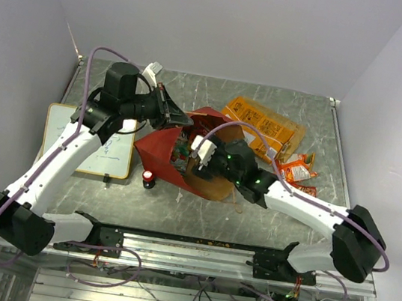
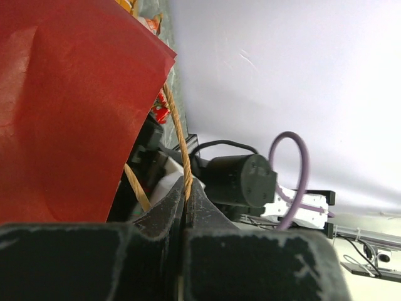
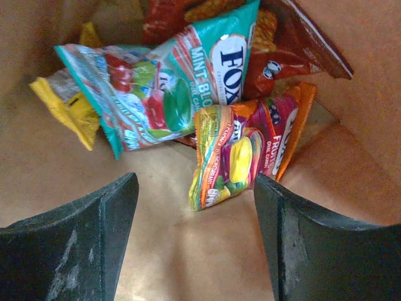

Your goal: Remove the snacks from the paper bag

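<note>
The red paper bag (image 1: 157,151) lies on its side in mid-table, its brown mouth facing right. My left gripper (image 1: 179,117) is shut on the bag's twisted cord handle (image 2: 180,135), with the red bag wall (image 2: 69,106) beside it in the left wrist view. My right gripper (image 1: 199,152) is open inside the bag's mouth. In the right wrist view the gripper (image 3: 195,188) is empty over the brown kraft floor (image 3: 188,257). Just ahead lie a teal packet (image 3: 169,81), an orange fruit-candy packet (image 3: 244,147), a yellow packet (image 3: 62,103) and a red chip bag (image 3: 282,53).
A large orange bag (image 1: 262,126) and small red and orange packets (image 1: 296,169) lie on the table right of the paper bag. A white board with writing (image 1: 106,150) lies at the left. A small red-and-black cylinder (image 1: 149,179) stands by the bag's near corner.
</note>
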Robot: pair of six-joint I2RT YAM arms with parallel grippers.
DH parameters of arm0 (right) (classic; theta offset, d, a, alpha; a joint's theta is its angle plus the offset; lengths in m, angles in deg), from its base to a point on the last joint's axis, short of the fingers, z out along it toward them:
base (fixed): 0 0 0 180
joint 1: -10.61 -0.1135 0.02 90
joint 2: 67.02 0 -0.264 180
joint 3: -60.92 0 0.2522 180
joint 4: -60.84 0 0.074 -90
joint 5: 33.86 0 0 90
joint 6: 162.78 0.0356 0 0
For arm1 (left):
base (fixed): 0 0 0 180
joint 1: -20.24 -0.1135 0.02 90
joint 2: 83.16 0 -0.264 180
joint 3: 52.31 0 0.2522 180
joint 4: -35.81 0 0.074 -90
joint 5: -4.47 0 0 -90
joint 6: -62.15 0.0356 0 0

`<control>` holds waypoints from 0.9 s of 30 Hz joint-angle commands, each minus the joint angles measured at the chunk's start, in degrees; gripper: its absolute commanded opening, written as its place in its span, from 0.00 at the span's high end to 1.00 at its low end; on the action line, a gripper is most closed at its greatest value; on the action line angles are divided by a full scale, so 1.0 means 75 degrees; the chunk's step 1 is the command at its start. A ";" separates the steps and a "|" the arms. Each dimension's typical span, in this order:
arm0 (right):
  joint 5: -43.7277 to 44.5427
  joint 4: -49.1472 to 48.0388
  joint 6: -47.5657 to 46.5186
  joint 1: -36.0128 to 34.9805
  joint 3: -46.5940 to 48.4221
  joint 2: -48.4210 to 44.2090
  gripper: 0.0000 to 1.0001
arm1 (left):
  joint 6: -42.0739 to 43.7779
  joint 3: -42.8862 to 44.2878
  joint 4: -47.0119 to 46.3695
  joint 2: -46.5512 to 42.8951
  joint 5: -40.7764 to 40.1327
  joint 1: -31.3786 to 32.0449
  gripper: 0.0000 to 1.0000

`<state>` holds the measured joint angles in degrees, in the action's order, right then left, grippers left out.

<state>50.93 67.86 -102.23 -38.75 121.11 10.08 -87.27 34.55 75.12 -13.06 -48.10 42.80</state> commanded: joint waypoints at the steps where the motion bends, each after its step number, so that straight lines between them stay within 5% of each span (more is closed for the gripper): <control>1: 0.1081 -0.1393 -0.0130 -0.0094 -0.0200 0.0643 0.24 | -0.0366 -0.0014 -0.0544 -0.0194 -0.0040 0.0128 0.93; 20: 0.2404 -0.4094 -0.0475 -0.0039 0.0145 0.3509 0.20 | 0.0236 0.0321 0.0096 -0.0012 0.0162 0.0155 0.93; 27: 0.2495 -0.3517 -0.0134 -0.0048 0.0538 0.3491 0.58 | 0.0413 0.0519 0.0137 0.0160 0.0161 0.0143 0.93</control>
<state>69.03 41.32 -104.53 -39.21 122.84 37.62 -85.28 36.78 76.60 -11.64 -48.75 43.37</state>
